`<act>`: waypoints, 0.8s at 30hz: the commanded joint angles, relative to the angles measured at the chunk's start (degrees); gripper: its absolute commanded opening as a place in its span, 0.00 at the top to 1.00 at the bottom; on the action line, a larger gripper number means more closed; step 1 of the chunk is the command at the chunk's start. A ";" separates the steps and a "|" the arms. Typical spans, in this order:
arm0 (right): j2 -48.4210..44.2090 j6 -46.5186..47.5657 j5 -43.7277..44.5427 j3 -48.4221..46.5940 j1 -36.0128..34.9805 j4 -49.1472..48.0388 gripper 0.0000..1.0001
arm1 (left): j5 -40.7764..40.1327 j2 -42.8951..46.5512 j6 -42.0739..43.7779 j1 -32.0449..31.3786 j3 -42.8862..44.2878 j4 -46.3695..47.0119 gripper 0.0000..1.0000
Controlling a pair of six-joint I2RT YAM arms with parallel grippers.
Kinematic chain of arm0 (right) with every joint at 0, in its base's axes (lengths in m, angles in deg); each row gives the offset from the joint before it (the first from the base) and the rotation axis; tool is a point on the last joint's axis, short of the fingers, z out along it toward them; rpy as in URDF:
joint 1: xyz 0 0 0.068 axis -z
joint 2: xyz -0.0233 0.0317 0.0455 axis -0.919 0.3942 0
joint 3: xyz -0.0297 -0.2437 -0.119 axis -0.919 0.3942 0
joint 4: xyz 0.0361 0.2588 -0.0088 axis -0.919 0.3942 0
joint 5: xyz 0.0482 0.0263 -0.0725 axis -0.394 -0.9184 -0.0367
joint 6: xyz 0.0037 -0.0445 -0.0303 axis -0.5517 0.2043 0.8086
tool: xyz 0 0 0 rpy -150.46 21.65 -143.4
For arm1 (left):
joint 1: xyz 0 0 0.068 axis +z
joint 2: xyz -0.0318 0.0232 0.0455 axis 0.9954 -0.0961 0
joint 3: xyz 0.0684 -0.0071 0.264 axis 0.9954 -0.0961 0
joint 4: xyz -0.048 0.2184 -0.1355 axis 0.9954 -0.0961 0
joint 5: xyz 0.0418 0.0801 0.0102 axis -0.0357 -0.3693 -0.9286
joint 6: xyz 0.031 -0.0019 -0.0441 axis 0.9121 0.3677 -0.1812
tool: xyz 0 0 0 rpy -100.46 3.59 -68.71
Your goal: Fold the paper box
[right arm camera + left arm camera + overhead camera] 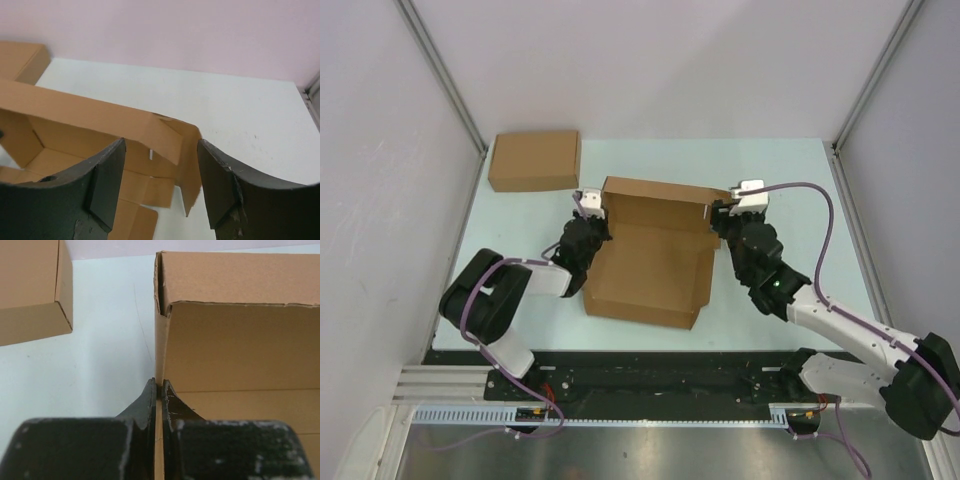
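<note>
The paper box is a brown die-cut sheet in the table's middle, its far wall and side flaps standing up. My left gripper is shut on the box's left side wall; the thin cardboard edge runs between the two black fingers. My right gripper is open at the box's far right corner. In the right wrist view the loose right side flap and the folded far wall lie between the spread fingers, untouched.
A ready-made flat brown cardboard box lies at the far left of the table; it also shows in the left wrist view. Grey walls and metal posts enclose the pale table. Both arm bases stand at the near edge.
</note>
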 commanded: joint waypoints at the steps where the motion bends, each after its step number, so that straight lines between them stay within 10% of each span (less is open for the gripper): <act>1: 0.57 8.74 5.59 -2.84 -4.29 -2.27 0.36 | -7.66 2.19 0.40 -1.67 1.99 -0.24 1.00; 24: 17.89 11.91 -6.00 -8.11 2.03 -5.35 0.57 | -10.48 2.54 0.31 -2.11 2.60 -3.15 1.00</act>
